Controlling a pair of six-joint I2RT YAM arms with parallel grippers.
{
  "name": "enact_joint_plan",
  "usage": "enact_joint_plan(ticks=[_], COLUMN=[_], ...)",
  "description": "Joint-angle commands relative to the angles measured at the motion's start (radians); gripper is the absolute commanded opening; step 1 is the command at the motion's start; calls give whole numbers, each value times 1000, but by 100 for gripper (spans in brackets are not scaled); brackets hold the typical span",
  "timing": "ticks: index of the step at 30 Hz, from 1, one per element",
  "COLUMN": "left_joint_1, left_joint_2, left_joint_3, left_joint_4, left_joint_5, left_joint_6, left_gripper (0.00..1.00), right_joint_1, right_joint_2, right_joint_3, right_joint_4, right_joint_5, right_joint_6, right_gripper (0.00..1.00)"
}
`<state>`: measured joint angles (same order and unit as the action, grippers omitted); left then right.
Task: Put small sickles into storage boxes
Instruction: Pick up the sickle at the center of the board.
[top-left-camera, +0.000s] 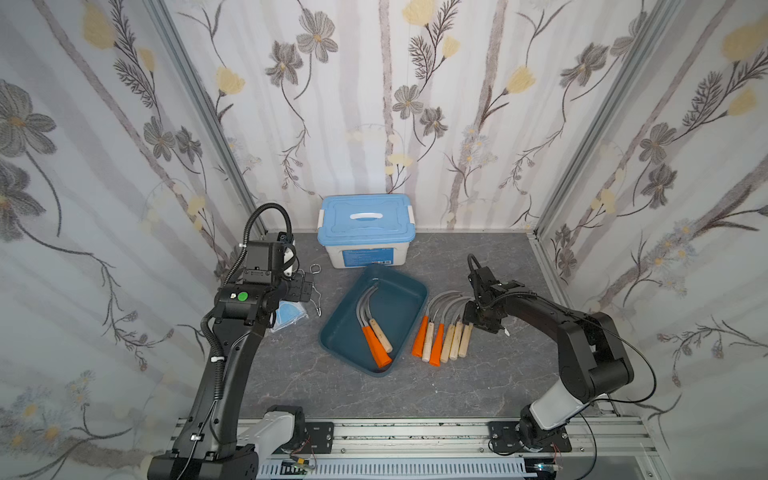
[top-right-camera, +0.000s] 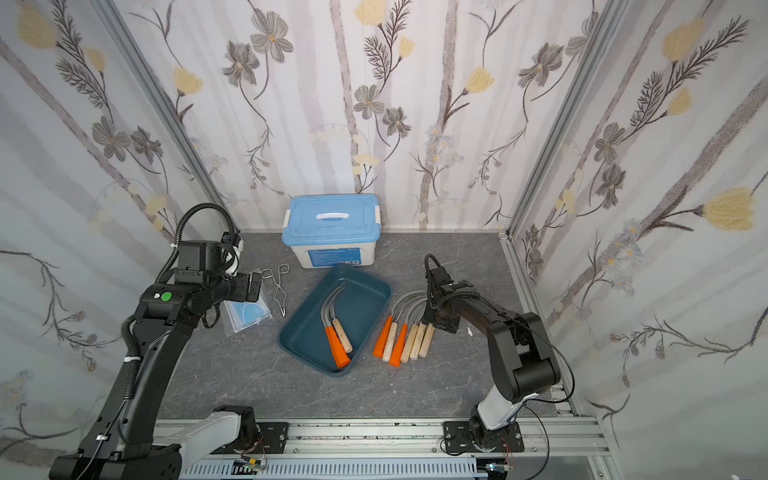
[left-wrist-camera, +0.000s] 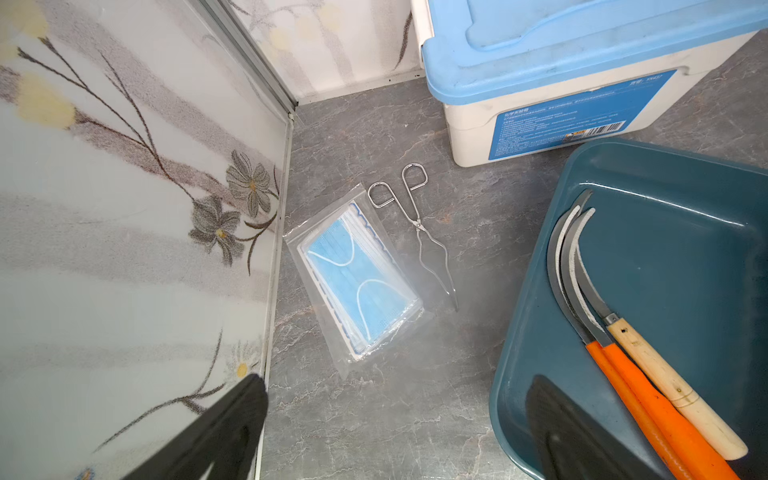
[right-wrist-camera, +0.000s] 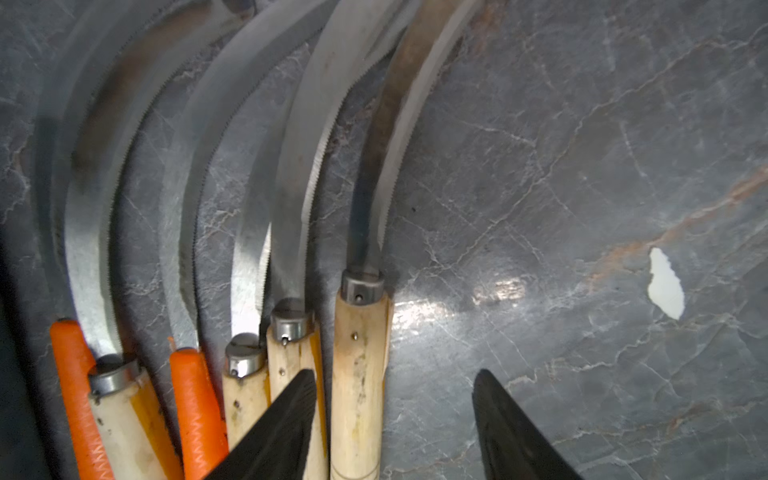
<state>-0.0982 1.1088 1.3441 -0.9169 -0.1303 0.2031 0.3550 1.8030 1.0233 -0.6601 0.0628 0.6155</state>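
Observation:
Several small sickles (top-left-camera: 448, 343) with orange or pale wooden handles lie side by side on the grey table, right of the dark teal storage box (top-left-camera: 399, 307). More sickles (top-left-camera: 376, 332) rest inside it; they also show in the left wrist view as sickles (left-wrist-camera: 648, 365) in the tray (left-wrist-camera: 685, 270). My right gripper (right-wrist-camera: 395, 415) points down over the right end of the row and is open. Its fingers (right-wrist-camera: 291, 415) straddle the rightmost wooden handle (right-wrist-camera: 357, 374) without pressing it. My left gripper (left-wrist-camera: 395, 428) hangs open and empty over the table, left of the tray.
A white box with a light-blue lid (top-left-camera: 365, 232) stands behind the tray at the back wall. Wire tongs (left-wrist-camera: 419, 224) and a bagged pack of blue masks (left-wrist-camera: 357, 274) lie by the left wall. A small white scrap (right-wrist-camera: 665, 286) lies right of the row.

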Motion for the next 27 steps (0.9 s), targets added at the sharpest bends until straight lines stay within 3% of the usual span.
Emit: enact_joint_plan(ticks=[1, 27], left_joint_1=[2, 1], left_joint_2=[0, 5], left_joint_3=[-2, -18], left_joint_4=[16, 27], left_joint_5=[1, 6], left_joint_6=[5, 12], left_gripper=[100, 100], right_joint_1=[10, 39], right_joint_2=[15, 72], right_joint_3=[14, 39], right_joint_4=[1, -25], right_joint_5=[38, 73], right_joint_6=[-10, -38], right_gripper=[62, 57])
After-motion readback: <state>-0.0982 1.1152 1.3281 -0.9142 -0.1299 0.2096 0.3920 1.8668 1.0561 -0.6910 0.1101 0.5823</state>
